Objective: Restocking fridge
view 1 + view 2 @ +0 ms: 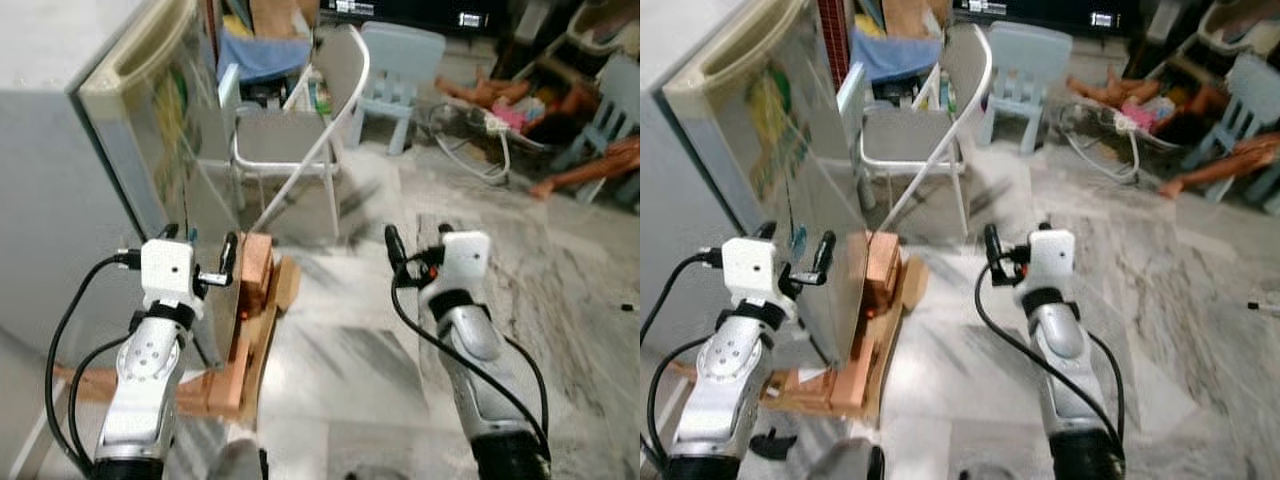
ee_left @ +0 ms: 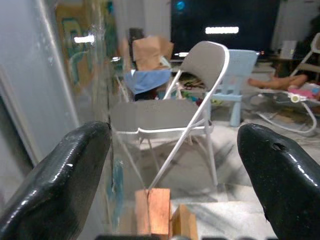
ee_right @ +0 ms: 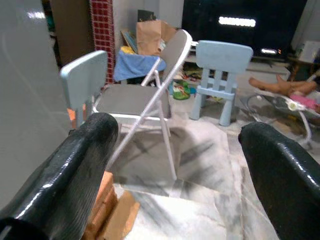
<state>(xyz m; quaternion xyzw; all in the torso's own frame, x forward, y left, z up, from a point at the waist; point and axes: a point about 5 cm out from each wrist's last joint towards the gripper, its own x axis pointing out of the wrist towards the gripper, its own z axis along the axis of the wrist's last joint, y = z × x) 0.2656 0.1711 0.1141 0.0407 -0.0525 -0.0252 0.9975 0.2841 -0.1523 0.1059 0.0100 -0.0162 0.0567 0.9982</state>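
Observation:
The grey fridge (image 1: 50,170) stands at my left, and its door (image 1: 165,120), with stickers on it, is shut. My left gripper (image 1: 200,250) is open at the door's free edge, one finger on each side of it. In the left wrist view the door edge (image 2: 111,150) runs just inside one black finger (image 2: 65,185). My right gripper (image 1: 418,243) is open and holds nothing, hovering over the marble floor to the right of the door. The right wrist view looks between that gripper's fingers (image 3: 75,170) toward the chairs.
The fridge rests on wooden blocks (image 1: 255,275). A grey folding chair (image 1: 285,135) stands close behind the door. Light blue child chairs (image 1: 400,60) stand beyond, with people (image 1: 600,165) and a baby seat's white tube frame (image 1: 485,135) at the far right. Marble floor (image 1: 340,340) lies ahead.

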